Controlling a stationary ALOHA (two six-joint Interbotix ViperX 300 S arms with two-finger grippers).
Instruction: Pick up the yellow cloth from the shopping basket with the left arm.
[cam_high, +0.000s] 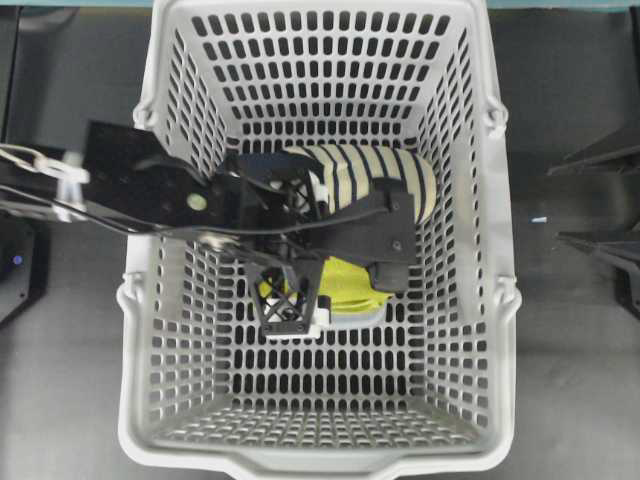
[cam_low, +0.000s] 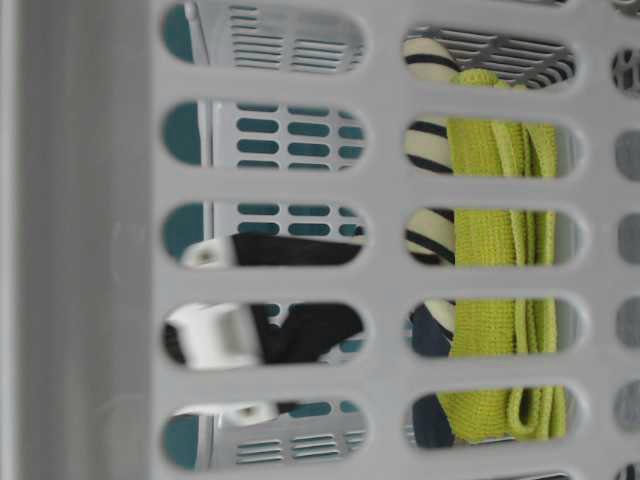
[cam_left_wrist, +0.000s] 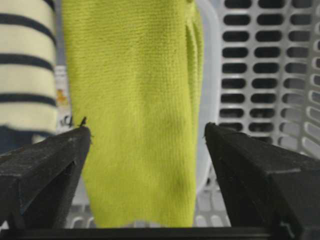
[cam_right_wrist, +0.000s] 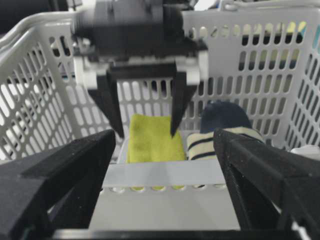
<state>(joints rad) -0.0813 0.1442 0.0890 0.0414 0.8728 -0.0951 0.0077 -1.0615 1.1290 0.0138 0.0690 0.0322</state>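
Note:
The yellow cloth (cam_high: 348, 281) lies folded on a pale plastic container in the grey shopping basket (cam_high: 160, 330), next to a cream slipper with navy stripes (cam_high: 385, 172). My left gripper (cam_high: 330, 285) reaches into the basket from the left and is open. In the left wrist view its jaws stand on either side of the cloth (cam_left_wrist: 135, 100), apart from it, with my left gripper (cam_left_wrist: 146, 129) just above. The right wrist view shows the left gripper (cam_right_wrist: 146, 131) over the cloth (cam_right_wrist: 152, 142). My right gripper (cam_right_wrist: 164, 135) is open and empty outside the basket rim (cam_right_wrist: 165, 172).
The slipper (cam_right_wrist: 220, 142) lies right beside the cloth. A white object (cam_left_wrist: 209, 75) shows under the cloth's edge. Slotted basket walls (cam_high: 190, 110) close in on all sides. Through the wall at table level I see the cloth (cam_low: 500, 230) and a white fingertip (cam_low: 210, 335).

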